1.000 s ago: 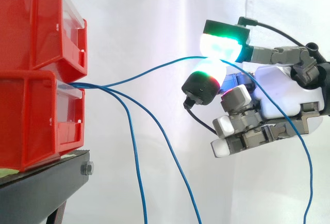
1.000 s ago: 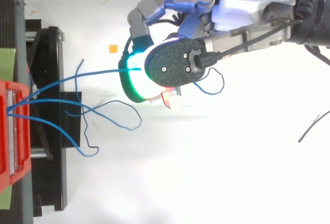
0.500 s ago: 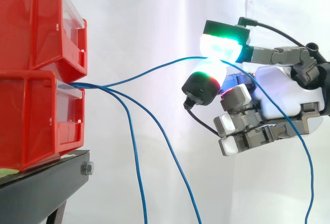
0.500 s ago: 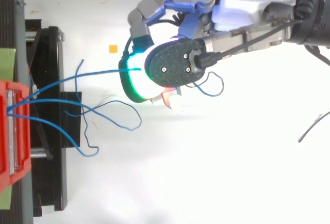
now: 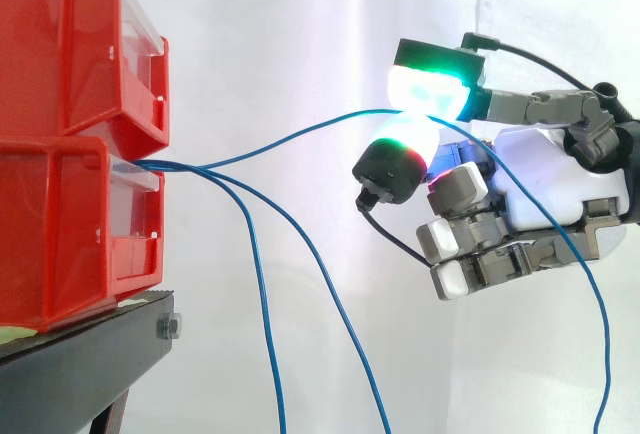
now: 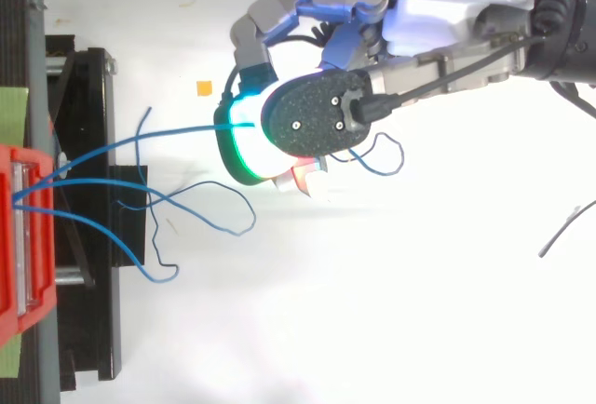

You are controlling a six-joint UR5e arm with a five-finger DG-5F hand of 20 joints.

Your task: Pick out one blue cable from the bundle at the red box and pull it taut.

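Three blue cables, as far as the side view showed, came out of the lower red bin (image 5: 60,224), which sat beneath an upper red bin (image 5: 60,44) on a black stand (image 5: 90,354). The hand (image 5: 545,179) was well to the right of the bins and pinched one blue cable (image 5: 300,137) between a green-glowing thumb pad above and a fingertip below. Its remaining fingers were curled in under the palm. That cable rose from the bin to the pinch in a gentle curve and seemed not quite taut. Past the pinch it dropped across the front of the hand. The other two cables (image 5: 265,304) hung slack from the bin towards the floor.
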